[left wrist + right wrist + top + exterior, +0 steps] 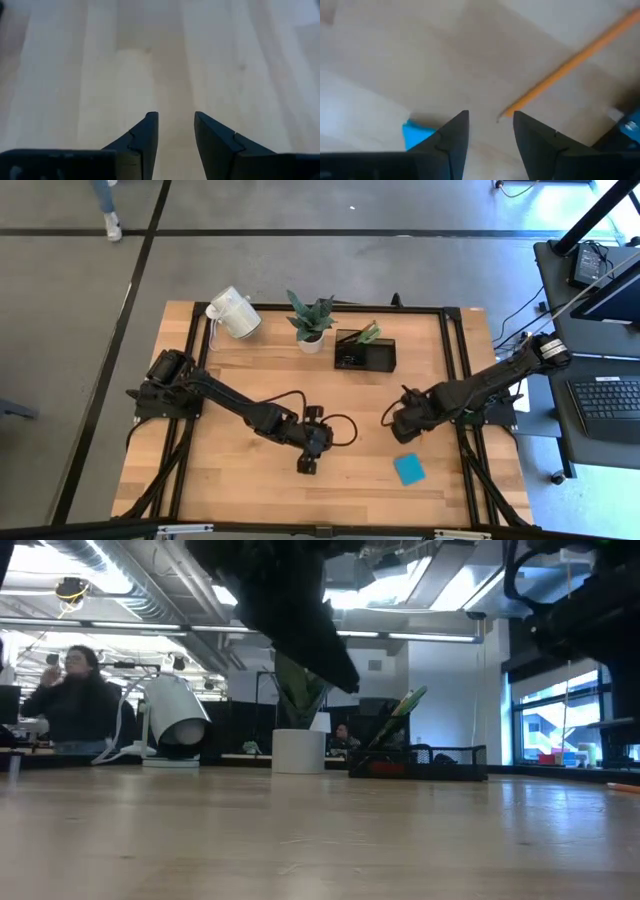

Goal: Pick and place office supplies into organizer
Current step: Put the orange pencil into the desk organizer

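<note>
Hidden: pencil (570,62) is cut off at the frame edge.
Left gripper (176,125): jaws apart, empty, over bare surface (240,470).
Right gripper (491,122): jaws apart, empty, sticky-note pad (417,135) beside them.
Organizer (365,355): at the far edge.

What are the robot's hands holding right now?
Nothing. The left gripper is open over bare table; the right gripper is open above an orange pencil.

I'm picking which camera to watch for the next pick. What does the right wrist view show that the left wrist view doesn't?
Only the right wrist view shows supplies: a long orange pencil lying past the open right pincer, and a corner of the blue square sticky-note pad beside one finger. Only the left wrist view shows the open left pincer, nothing between its fingers. Both show the pale wooden table.
</note>
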`<control>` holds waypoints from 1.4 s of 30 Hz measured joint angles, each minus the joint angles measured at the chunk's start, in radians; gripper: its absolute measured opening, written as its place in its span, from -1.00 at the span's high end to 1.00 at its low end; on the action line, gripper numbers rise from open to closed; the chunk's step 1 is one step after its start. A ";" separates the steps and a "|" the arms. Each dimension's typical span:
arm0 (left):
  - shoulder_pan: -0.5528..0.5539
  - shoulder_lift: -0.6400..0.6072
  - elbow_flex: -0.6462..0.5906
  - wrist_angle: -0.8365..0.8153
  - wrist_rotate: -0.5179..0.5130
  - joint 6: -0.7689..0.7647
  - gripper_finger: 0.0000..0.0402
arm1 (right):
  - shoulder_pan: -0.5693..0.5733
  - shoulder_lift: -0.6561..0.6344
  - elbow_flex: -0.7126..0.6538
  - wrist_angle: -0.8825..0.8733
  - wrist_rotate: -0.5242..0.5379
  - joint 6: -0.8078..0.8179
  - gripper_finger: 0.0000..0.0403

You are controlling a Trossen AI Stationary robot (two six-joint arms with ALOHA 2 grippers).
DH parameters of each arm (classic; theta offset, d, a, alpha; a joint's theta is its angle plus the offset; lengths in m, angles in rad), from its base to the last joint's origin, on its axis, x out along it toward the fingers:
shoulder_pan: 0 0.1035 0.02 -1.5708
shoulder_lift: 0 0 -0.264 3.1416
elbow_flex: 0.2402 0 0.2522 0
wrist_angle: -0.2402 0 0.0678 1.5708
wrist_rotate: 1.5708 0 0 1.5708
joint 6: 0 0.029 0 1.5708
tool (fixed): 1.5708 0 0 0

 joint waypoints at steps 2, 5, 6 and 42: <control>-0.001 0.000 0.000 0.019 0.013 0.010 0.40 | 0.019 -0.001 0.000 -0.025 0.047 0.095 0.22; -0.008 0.000 0.000 0.014 0.015 0.011 0.40 | 0.024 -0.001 0.000 -0.056 0.059 0.180 0.22; -0.010 0.000 0.000 0.007 0.015 0.011 0.40 | 0.024 -0.001 -0.001 -0.068 0.058 0.204 0.22; -0.021 0.000 0.000 -0.188 0.012 0.026 0.40 | 0.024 -0.004 -0.312 0.232 -0.009 0.348 0.63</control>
